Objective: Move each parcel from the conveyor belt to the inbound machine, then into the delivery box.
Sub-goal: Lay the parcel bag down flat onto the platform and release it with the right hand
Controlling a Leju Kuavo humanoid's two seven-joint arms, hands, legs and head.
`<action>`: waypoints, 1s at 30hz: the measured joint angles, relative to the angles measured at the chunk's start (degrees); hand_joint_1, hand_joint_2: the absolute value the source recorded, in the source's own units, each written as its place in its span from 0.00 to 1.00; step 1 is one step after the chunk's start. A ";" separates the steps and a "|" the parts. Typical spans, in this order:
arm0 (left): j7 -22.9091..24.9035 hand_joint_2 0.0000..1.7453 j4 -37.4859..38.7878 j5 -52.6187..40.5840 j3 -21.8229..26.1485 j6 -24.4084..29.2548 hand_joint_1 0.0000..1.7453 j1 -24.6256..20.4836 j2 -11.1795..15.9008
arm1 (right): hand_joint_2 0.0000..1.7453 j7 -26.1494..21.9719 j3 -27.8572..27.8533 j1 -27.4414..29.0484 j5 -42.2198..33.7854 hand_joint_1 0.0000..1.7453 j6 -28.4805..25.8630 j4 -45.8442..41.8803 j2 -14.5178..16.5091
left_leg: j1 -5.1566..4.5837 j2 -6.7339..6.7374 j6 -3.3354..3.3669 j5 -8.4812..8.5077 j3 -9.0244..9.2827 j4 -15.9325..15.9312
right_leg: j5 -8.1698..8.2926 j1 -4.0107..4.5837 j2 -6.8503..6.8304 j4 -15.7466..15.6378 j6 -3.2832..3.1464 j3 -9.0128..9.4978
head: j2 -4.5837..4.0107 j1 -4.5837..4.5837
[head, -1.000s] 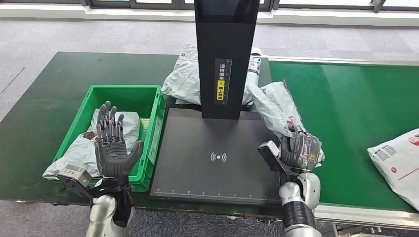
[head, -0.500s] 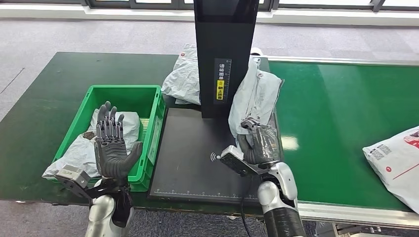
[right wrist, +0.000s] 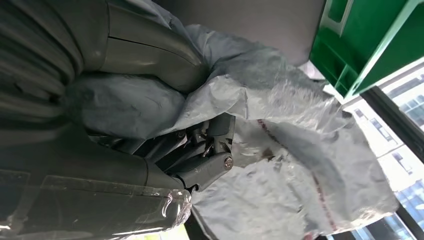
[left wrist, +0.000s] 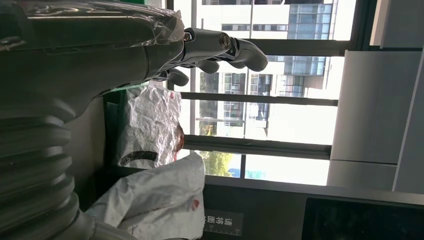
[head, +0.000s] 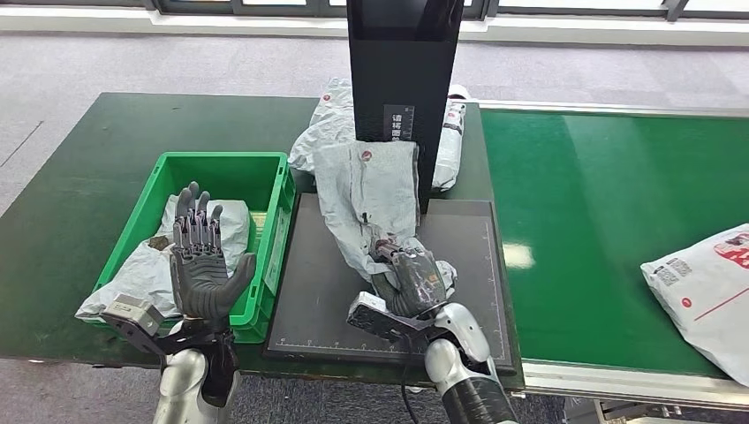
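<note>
Grey parcel (head: 369, 199) in my right hand (head: 413, 281): soft crinkled plastic mailer, flat and floppy, small red round mark near its far end. It is held up above the inbound machine's black scan plate (head: 472, 265), long axis running from my hand away toward the machine's upright black column (head: 404, 79), far end in front of the column. Near end bunched in my grip; right wrist view shows the wrinkled film (right wrist: 280, 165) wrapped around my closed fingers (right wrist: 212, 167), thumb pressed on top.

My left hand (head: 201, 265) is raised palm up beside the near corner of the green delivery box (head: 281, 190), fingers spread apart and straight, holding nothing. Box is rigid green plastic, rectangular, with another crumpled grey parcel (head: 228, 223) inside and one spilling over its near-left edge (head: 132, 276).

More grey mailers are piled behind the column (head: 325, 137). Conveyor belt (head: 609, 203) to the right is smooth bright green, with a white parcel with red printing (head: 707, 287) at its right edge. Dark green matte table (head: 79, 168) under the box
</note>
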 joint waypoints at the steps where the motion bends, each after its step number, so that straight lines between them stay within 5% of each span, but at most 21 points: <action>1: 0.00 1.00 0.01 0.00 -0.01 0.09 0.00 0.00 0.00 | 1.00 -0.06 0.12 -0.09 -0.49 0.06 0.49 0.46 0.01 | 0.00 0.00 0.00 0.00 0.00 0.00 | 0.00 0.00 0.00 0.00 0.00 0.00 | 0.00 0.00; 6: 0.00 1.00 0.09 0.02 -0.02 1.06 0.00 0.00 0.00 | 1.00 -1.67 0.85 -0.58 -3.85 0.00 0.04 3.29 0.07 | 0.00 0.00 0.00 0.00 0.00 0.00 | 0.00 0.00 0.00 0.00 0.00 0.00 | -0.01 0.00; 17: 0.00 1.00 0.26 -1.42 0.54 3.89 0.00 0.06 0.00 | 1.00 -7.57 0.92 0.54 -12.02 0.00 -14.60 -3.46 -0.02 | 0.00 0.00 0.00 0.00 0.00 0.01 | 0.00 0.00 0.00 0.00 0.00 -0.03 | -0.01 0.00; 25: -0.02 1.00 0.60 -11.09 -4.33 17.20 0.00 -1.26 0.42 | 1.00 -9.45 1.13 4.98 -21.17 0.00 -27.34 -20.66 -1.13 | -0.04 0.00 0.01 -0.01 0.03 0.03 | 0.00 -0.03 0.00 -0.02 0.00 -0.07 | -0.01 0.00; 30: 0.09 1.00 14.09 -22.77 -11.87 26.30 0.00 -6.88 0.51 | 1.00 -9.42 0.72 6.70 -24.34 0.00 -27.80 -30.03 -1.45 | -0.09 0.10 0.02 -0.02 0.07 0.03 | 0.06 -0.08 0.04 -0.05 0.01 -0.07 | 0.00 0.01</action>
